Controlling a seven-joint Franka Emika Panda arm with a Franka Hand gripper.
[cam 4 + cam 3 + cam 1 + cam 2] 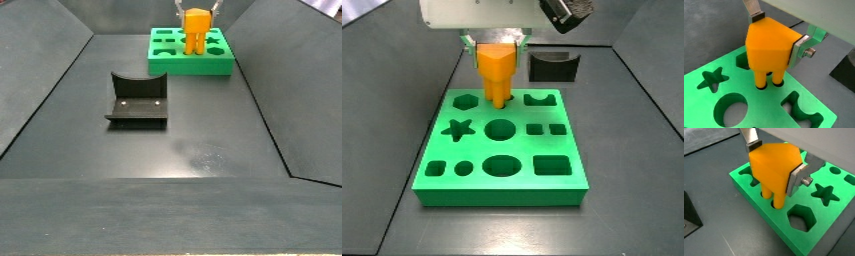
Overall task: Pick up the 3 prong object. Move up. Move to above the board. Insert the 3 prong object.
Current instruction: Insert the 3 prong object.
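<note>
My gripper [777, 35] is shut on the orange 3 prong object [769, 47], one silver finger on each side of its wide head. The piece stands upright over the green board [704, 107], and its narrow legs reach down into the small holes at the board's edge, in both wrist views [771, 173]. In a side view the gripper [497, 42] holds the piece [497, 75] over the far middle part of the board [505, 190]. In a side view the piece [197, 30] stands on the board [214, 66] at the far end. The leg tips are hidden in the holes.
A black notched block [553, 66] sits on the dark floor behind the board, and it shows near the middle in a side view [136, 100]. The board has star [712, 80], hexagon [802, 217], round and square cut-outs. Dark walls enclose the floor.
</note>
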